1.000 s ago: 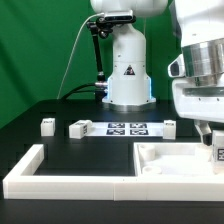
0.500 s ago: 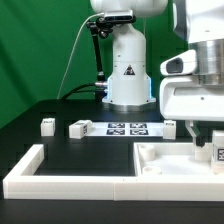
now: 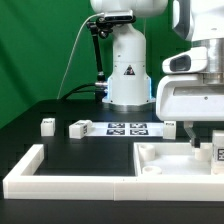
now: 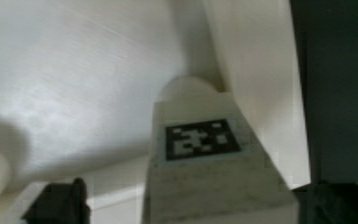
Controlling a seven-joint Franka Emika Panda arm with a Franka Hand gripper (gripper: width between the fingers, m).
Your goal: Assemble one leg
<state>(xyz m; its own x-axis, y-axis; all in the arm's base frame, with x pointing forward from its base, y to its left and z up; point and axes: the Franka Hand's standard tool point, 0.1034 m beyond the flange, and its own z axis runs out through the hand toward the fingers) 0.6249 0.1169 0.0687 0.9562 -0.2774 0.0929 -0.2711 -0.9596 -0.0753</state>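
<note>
Closest to the camera in the exterior view is the long white border wall, running along the front edge of the black worktop and turning up at the exterior view's left. Just behind it on the exterior view's right sits the big white tray-like part.

The pincer hangs right over that tray. In the wrist view a leg with its black-and-white tag on its upright side stands between the two dark fingertips, over the white tray surface. The fingers sit out at either side of the leg with a gap showing, so it looks spread apart, not squeezing anything.

Further back on the worktop, two more legs lie at the exterior view's left: one just beside the marker board, another farther left. Behind it all stands the white robot base against the green backdrop.
</note>
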